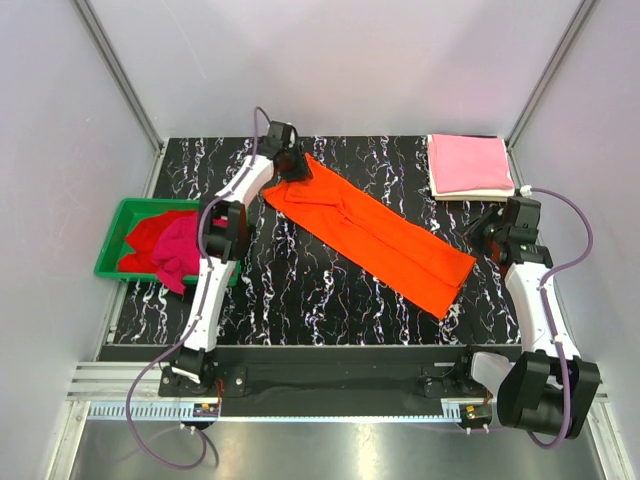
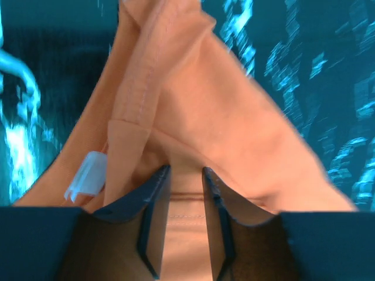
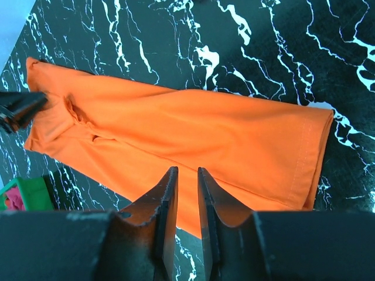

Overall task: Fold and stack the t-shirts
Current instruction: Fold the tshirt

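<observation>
Your right gripper (image 3: pixel 186 171) hangs empty, jaws narrowly parted, by the near end of the orange t-shirt (image 1: pixel 370 232) on the bench (image 1: pixel 300 290). At its far end your left gripper (image 2: pixel 186 170) meets the cloth; those jaws are opening and do not grasp it yet.

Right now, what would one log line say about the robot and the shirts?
orange shirt: long strip, flat | left pincer: at its far end, opening, no grip yet | right pincer: slightly open, empty | pink shirt: folded, far right
</observation>
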{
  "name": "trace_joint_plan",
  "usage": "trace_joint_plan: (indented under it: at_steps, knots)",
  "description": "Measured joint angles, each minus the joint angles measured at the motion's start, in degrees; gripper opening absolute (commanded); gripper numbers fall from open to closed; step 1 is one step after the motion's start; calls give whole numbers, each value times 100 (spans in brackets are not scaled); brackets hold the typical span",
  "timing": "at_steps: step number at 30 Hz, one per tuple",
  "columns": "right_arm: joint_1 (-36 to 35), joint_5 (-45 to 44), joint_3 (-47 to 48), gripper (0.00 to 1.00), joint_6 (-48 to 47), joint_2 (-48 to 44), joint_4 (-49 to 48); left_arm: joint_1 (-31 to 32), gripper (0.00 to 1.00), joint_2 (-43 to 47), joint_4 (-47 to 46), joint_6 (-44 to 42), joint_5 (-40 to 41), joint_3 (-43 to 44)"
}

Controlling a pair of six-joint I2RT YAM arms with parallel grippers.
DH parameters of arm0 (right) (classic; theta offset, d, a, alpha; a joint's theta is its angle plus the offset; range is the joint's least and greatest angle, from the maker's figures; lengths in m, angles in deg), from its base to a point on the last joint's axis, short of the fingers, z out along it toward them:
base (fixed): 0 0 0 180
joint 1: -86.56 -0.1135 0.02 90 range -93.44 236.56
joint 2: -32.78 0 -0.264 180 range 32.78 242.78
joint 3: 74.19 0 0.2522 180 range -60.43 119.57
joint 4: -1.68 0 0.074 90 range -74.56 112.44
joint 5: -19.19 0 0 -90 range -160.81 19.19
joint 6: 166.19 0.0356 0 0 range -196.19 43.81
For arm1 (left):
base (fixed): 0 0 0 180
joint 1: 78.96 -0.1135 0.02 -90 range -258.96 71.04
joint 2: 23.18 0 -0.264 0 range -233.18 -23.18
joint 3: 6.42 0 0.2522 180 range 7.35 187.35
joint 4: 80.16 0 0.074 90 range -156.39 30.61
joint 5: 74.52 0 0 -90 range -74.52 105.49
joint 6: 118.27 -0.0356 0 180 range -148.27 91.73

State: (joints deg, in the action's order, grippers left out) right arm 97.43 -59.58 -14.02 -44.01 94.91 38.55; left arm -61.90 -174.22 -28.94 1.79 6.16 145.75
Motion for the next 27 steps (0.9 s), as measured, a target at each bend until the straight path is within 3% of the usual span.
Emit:
trace_joint_plan:
  at_steps: [5,10,18,21,27]
  knots:
    - [0,4,7,28,-35,-92,133,-203,38,343,-1032,319,-752,-767]
    - [0,46,7,28,-66,-212,260,-114,37,1222,-1147,341,-1040,-1497]
    - [0,92,7,28,-96,-328,330,448,15,3495,-1314,184,-743,-3519]
    - [0,195,4,28,-111,-365,330,767,0,3644,-1283,151,-476,-3866]
    - [0,341,-28,28,-118,-485,330,1021,0,3318,-831,295,131,-4323]
